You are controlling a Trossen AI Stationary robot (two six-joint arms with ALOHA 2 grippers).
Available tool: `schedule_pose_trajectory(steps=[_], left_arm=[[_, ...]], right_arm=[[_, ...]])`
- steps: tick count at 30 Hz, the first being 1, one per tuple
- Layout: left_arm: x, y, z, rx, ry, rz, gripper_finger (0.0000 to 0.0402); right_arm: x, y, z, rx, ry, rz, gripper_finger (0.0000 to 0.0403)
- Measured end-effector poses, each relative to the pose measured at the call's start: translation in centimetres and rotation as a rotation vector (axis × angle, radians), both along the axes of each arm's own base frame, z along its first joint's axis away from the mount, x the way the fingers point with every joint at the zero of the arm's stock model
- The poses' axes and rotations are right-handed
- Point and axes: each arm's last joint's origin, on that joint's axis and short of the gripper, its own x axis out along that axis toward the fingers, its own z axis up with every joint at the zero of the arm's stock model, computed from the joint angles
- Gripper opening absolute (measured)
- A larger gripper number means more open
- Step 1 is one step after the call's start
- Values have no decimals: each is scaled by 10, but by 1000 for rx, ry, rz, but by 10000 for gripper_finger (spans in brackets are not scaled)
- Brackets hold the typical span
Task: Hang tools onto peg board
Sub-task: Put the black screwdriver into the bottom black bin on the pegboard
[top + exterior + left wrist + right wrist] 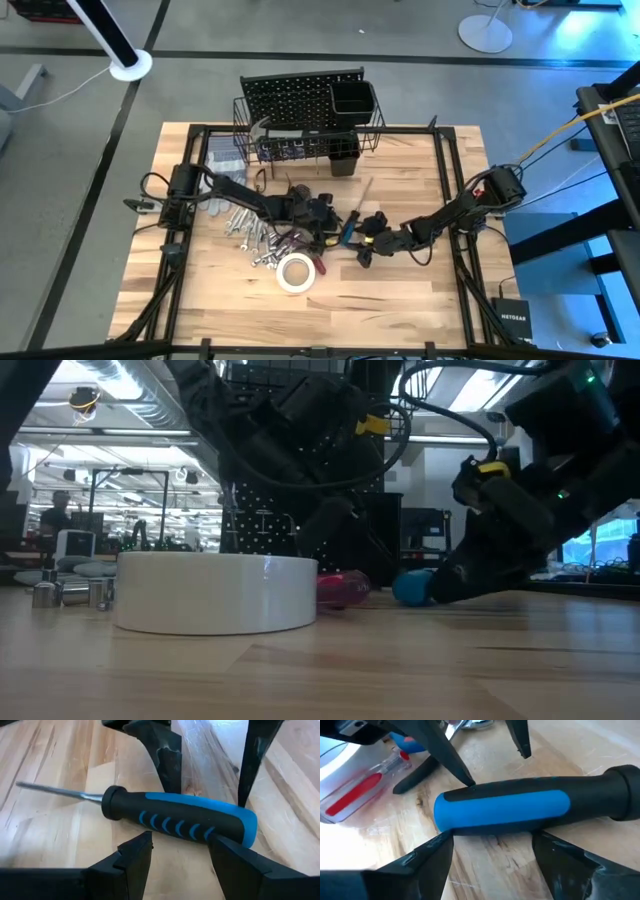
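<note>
Both arms meet at mid-table over one blue screwdriver [350, 224], which lies flat on the wood with its shaft pointing toward the peg board [300, 100] standing upright at the table's far edge. The left gripper [175, 852] has its fingers apart, both on the same side of the blue-and-black handle, and appears not to be clamping it. The right gripper [492, 852] faces it from the opposite side, its fingers also spread wide along the same handle; each wrist view shows the other arm's fingertips beyond the tool. A white tape roll [297, 272] lies just beside the grippers, nearer the front edge, with a red screwdriver [357, 795] next to it. Wrenches [250, 232] lie scattered under the left arm. From table height, contact between fingers and handle cannot be judged.
</note>
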Motion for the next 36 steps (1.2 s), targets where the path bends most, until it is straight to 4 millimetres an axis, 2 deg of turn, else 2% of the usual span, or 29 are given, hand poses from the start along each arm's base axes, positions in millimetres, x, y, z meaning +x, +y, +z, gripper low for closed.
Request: schedule_pose_trajectory(steps=[6, 14, 20, 24, 26, 28, 33, 36], left_arm=[[3, -11, -11, -50, -4, 12, 191], [5, -21, -15, -102, -44, -32, 191], [10, -24, -25, -175, -78, -69, 191], [15, -30, -32, -186, -76, -88, 191], [18, -32, -29, -156, -67, -98, 191], [18, -33, -18, -97, -30, -102, 192], [17, -27, 35, 45, 20, -92, 192], [15, -17, 49, 125, 15, -75, 192]], right_arm=[[-7, -2, 8, -66, 87, 88, 275], [-26, -13, 20, -230, 215, -1, 275], [-15, -17, 16, -275, 122, -101, 275], [-8, -18, 8, -262, 95, -98, 275], [-8, -18, 7, -262, 104, -82, 275], [-8, -18, 8, -257, 108, -72, 275], [-9, -17, 14, -257, 102, -43, 275], [-9, -16, 14, -240, 103, -25, 275]])
